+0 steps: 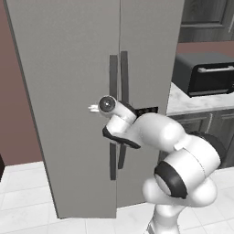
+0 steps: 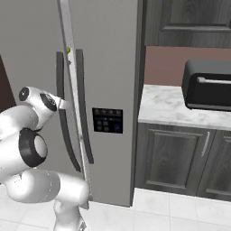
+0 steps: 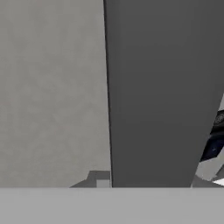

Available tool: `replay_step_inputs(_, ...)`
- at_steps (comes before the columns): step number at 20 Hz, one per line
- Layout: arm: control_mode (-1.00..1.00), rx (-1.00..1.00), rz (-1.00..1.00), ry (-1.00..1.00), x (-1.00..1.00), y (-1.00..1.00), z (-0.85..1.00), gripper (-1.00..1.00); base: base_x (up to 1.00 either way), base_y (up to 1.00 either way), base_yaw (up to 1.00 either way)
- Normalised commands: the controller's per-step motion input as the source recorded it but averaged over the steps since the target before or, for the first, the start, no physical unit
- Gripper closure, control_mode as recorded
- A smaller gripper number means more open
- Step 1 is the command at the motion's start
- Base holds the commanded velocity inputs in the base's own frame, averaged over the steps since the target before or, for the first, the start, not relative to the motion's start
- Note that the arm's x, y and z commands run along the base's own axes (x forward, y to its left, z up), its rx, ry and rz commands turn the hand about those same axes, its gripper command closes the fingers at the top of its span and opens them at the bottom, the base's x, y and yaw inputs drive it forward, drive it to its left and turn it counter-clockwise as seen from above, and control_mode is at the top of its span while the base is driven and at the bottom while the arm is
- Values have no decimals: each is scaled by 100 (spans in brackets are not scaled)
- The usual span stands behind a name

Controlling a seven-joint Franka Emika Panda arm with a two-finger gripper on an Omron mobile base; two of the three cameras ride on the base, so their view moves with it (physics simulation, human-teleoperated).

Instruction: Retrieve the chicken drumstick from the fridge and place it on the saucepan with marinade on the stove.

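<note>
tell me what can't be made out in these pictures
- Inside of the fridge: in both base views the doors hide the shelves and any drumstick, though the left door stands slightly ajar in the right base view.
- Gripper: in the left base view the arm's own wrist covers it at the left door handle, so the jaws cannot be judged.
- Hand view: the dark handle sits so close that any grip is unclear.
- Toaster oven: cut by the right edge.
</note>
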Motion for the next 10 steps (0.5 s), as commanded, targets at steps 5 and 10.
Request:
replay_step_inputs(5, -100, 0, -19, 5, -97, 100, -16, 100, 0, 0, 0)
replay_step_inputs(10, -100, 0, -21, 3, -98, 100, -25, 100, 0, 0, 0)
